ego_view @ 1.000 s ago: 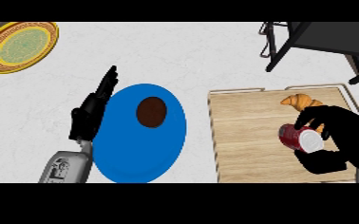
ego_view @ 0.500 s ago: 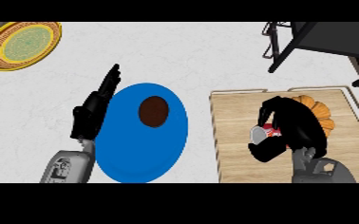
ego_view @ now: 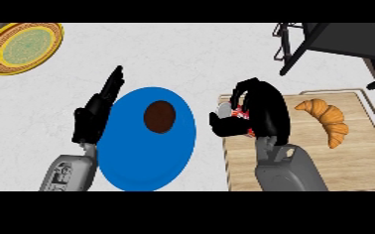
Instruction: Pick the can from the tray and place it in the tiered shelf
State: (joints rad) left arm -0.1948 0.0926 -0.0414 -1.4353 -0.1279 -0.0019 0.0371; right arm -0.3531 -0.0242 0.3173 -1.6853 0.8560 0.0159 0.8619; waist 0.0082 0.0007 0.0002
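A red can with a silver top (ego_view: 233,113) is held by my right hand (ego_view: 265,111), whose fingers and thumb curl round it and hide most of it. The hand hovers over the left edge of the wooden tray (ego_view: 242,163). The black tiered shelf (ego_view: 322,42) stands at the back right, partly cut off by the view's edge. My left hand (ego_view: 95,111) rests open with fingers up, left of the blue plate.
A blue plate (ego_view: 139,158) with a brown round item (ego_view: 159,116) lies left of the tray. A croissant (ego_view: 326,118) lies on the tray's right part. A yellow-green plate (ego_view: 28,47) sits at the far left corner.
My right hand has lifted the can off the tray's right side and carried it left and slightly back, uncovering the croissant. The left hand has stayed still.
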